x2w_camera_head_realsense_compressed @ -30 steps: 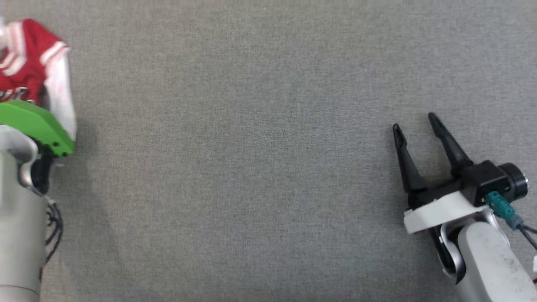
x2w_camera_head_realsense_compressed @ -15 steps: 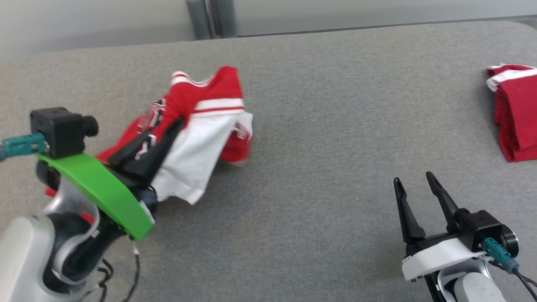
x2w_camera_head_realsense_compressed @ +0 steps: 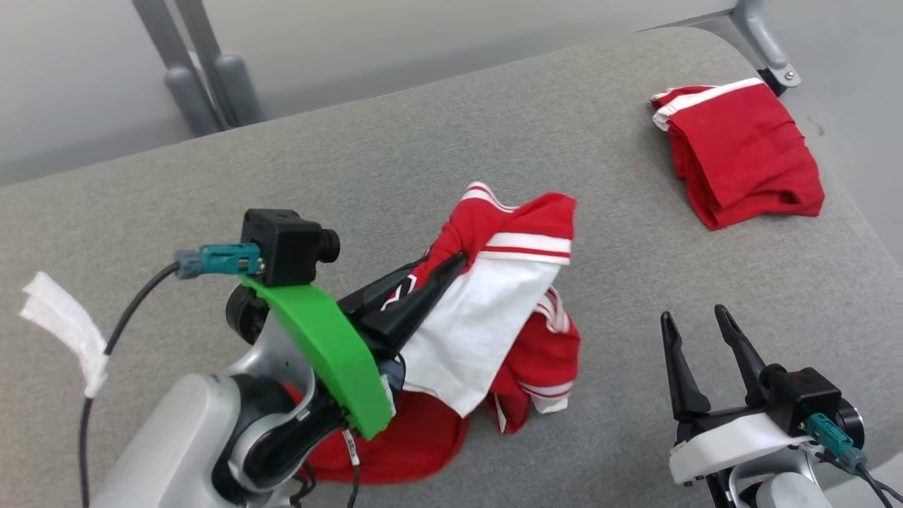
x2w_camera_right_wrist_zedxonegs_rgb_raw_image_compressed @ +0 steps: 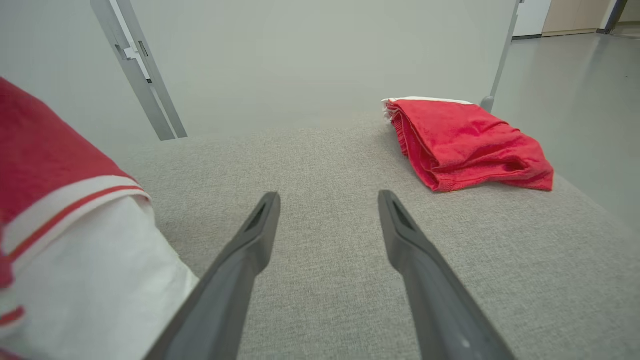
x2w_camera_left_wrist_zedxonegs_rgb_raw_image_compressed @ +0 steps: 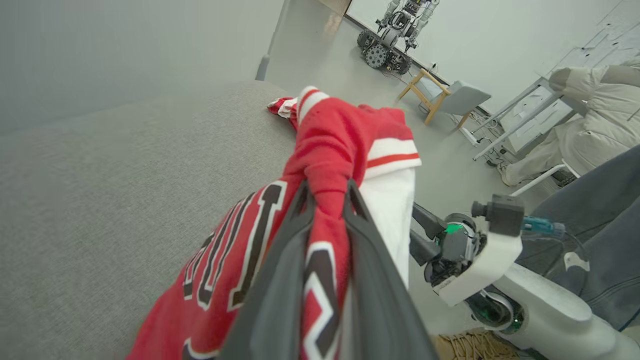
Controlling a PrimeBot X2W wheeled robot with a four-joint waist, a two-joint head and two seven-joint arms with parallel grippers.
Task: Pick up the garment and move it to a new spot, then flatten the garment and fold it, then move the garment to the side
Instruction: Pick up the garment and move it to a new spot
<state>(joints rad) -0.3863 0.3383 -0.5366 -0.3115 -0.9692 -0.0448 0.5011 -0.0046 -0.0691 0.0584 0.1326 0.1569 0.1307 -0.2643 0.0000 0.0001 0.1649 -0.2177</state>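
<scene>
The garment is a red and white jersey with black lettering, bunched and hanging over the grey table near its middle. My left gripper is shut on a fold of its red cloth, and the rest drapes down to the table. In the left wrist view the garment is pinched between my left gripper's two dark fingers. My right gripper stands open at the lower right, empty, to the right of the garment. The right wrist view shows my right gripper wide apart above bare table, with the garment at the left edge.
A folded red garment lies at the table's far right corner, also the folded red garment ahead of my right gripper. Grey metal frame legs stand behind the table. A person in pale clothes sits off to the side.
The head camera has swung, so the whole picture shifted. My left gripper, still shut on the garment, now holds it nearer the table's middle. The right gripper stays open.
</scene>
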